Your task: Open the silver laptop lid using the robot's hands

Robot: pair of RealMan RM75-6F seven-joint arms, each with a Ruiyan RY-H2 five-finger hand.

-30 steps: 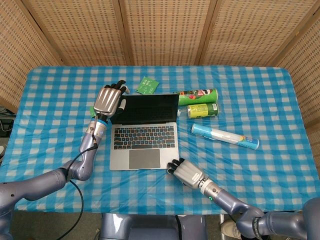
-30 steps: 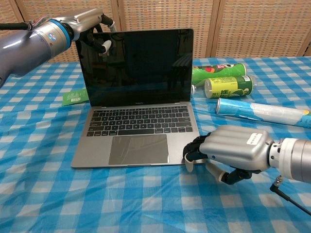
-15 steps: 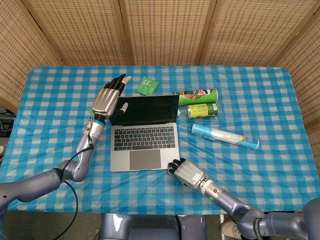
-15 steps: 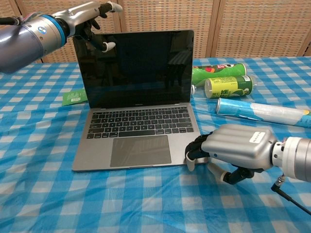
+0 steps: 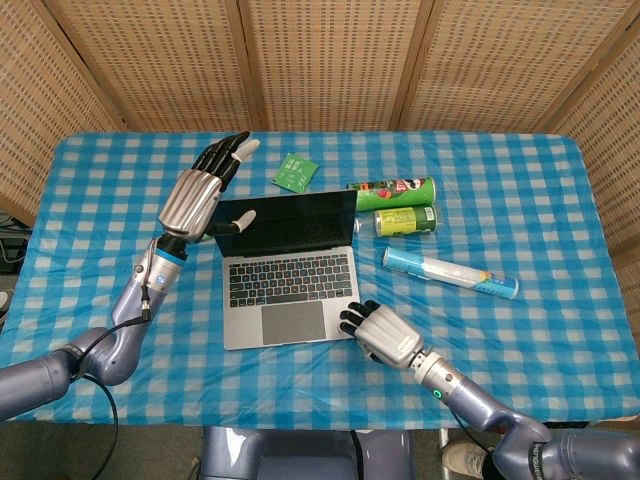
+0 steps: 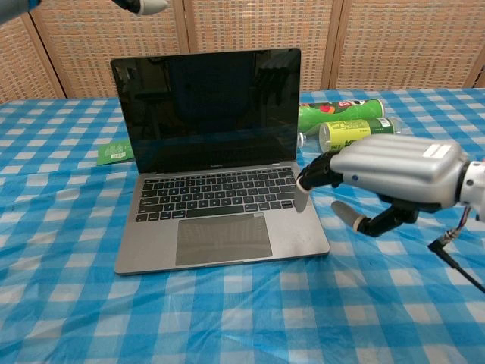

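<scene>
Laptop, silver, lid fully raised with its dark screen upright, lying on the blue checked tablecloth slightly left of the table's centre; it has shifted slightly toward the robot since the earlier frames.

Left hand: at about 10 o'clock from the laptop, beside the screen's left edge. Half a second ago its fingers lay close to the lid's upper left corner; it now stands higher and clear of the lid, fingers spread and holding nothing. In the chest view only a fingertip shows at the top edge.

Right hand: at about 4 o'clock from the laptop in the head view. Earlier it rested low on the cloth at the base's front right corner; it is now lifted and sits further back along the base's right edge. Its fingers are loosely curled with the thumb apart, gripping nothing; whether the fingertips touch the laptop cannot be told.

Surrounding items, unmoved: green packet at 12 o'clock behind the screen; green tube and green can at 2 o'clock; blue tube at 3 o'clock, lying on its side.
</scene>
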